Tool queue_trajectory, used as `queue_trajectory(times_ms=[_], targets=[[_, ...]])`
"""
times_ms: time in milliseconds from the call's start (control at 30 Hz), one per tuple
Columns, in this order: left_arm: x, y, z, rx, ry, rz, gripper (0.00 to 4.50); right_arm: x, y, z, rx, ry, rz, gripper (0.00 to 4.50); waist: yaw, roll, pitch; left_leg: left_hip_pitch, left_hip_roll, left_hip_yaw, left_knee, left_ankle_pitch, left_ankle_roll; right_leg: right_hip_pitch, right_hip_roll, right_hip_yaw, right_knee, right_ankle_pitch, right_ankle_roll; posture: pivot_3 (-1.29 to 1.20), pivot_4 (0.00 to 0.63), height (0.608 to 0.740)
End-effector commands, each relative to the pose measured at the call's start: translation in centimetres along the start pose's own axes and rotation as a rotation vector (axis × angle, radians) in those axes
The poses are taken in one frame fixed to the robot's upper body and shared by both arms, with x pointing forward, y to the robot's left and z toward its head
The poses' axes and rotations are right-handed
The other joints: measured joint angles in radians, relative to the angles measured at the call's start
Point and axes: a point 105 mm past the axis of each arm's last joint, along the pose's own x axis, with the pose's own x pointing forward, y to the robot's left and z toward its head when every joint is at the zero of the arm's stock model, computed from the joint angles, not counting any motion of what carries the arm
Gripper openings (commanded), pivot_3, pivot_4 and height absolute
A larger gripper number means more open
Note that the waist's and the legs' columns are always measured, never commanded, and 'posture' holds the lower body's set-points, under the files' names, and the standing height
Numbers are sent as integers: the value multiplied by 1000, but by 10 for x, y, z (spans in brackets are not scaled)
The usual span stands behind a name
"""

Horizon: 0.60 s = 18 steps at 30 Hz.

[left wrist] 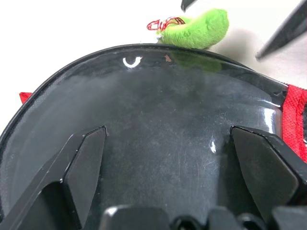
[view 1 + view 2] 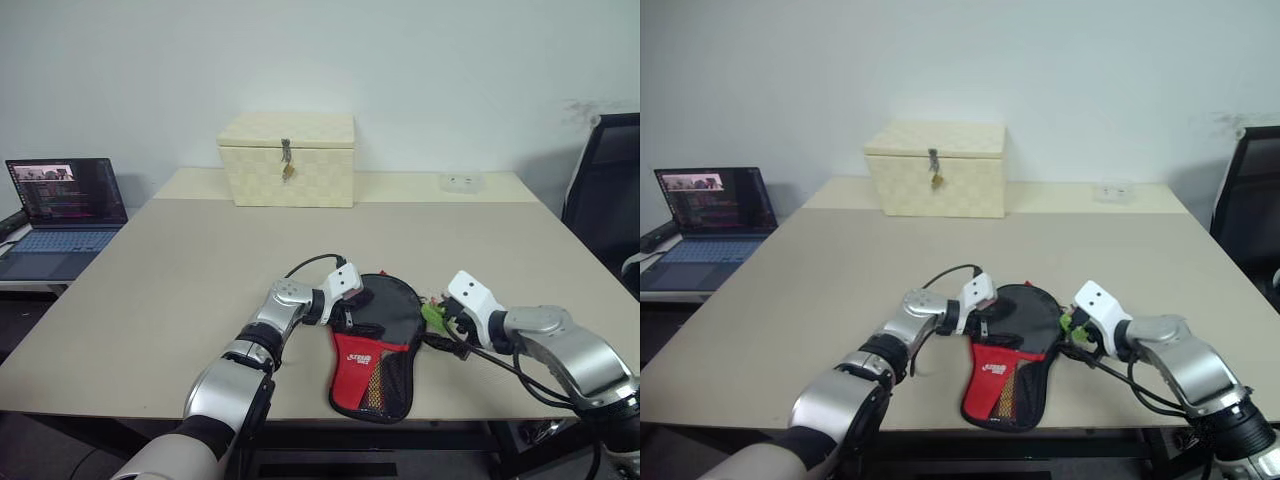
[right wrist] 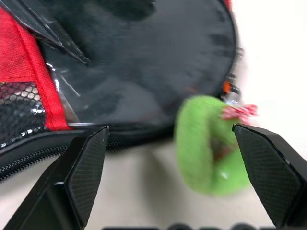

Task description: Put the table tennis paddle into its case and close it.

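The case (image 2: 377,345) lies flat near the table's (image 2: 180,290) near edge, its long axis running near to far, the round black end far and the red mesh end near; a green tag (image 2: 434,318) sits at its right rim; the left gripper (image 2: 352,308) hovers over the round end, fingers spread wide, holding nothing; the right gripper (image 2: 447,322), just beside the tag, is also wide and empty; a cream box (image 2: 288,160) stands at the far side, a laptop (image 2: 62,215) to the left, a white wall behind.

A wide beige table (image 2: 200,270) stands against a plain pale wall (image 2: 400,60). At its far edge sits a cream woven box (image 2: 287,159) with a latch. An open laptop (image 2: 62,215) rests on a lower surface to the left; a dark chair (image 2: 605,200), seemingly mesh-backed, stands at the right.
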Motion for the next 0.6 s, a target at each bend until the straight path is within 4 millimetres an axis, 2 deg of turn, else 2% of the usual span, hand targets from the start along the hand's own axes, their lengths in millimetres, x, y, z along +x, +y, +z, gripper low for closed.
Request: queue_trajectory(times_ms=[33, 67, 167, 333, 533, 600], targets=[[2, 0, 4, 19, -1, -8, 4490, 9, -12, 4, -40, -10, -77, 4500, 0, 0, 0, 0, 0, 0, 0, 0, 0, 0, 0, 0, 0, 0, 0, 0, 150, 740], [3, 0, 5, 19, -2, -10, 4490, 10, -17, 2, -39, -6, -104, 4500, -1, 0, 0, 0, 0, 0, 1, 0, 0, 0, 0, 0, 1, 0, 0, 0, 150, 740], [6, -5, 3, 20, 0, -34, 4500, 12, -24, 1, -40, -1, -130, 3903, -3, 0, 0, 3, 0, 1, 1, 0, 0, 1, 0, 1, 4, 0, 0, 0, 150, 740], [8, -15, -7, 40, 43, -91, 4500, 8, -31, -2, -53, 14, -144, 2224, -2, 0, 0, 4, 0, 1, 2, 0, 0, 1, 1, 1, 5, -1, 1, 0, 150, 740], [7, -17, -14, 26, 67, -90, 4500, -3, -38, -6, -72, 31, -153, 80, -1, 0, 0, 3, 0, 1, 1, 0, 0, 1, 0, 2, 4, 0, 0, 0, 150, 740], [8, -18, -16, 22, 72, -93, 4500, -8, -38, -8, -82, 43, -143, 32, -1, 0, 0, 4, 0, 1, 1, 0, 0, 1, 0, 2, 4, 0, 0, 0, 150, 740]])
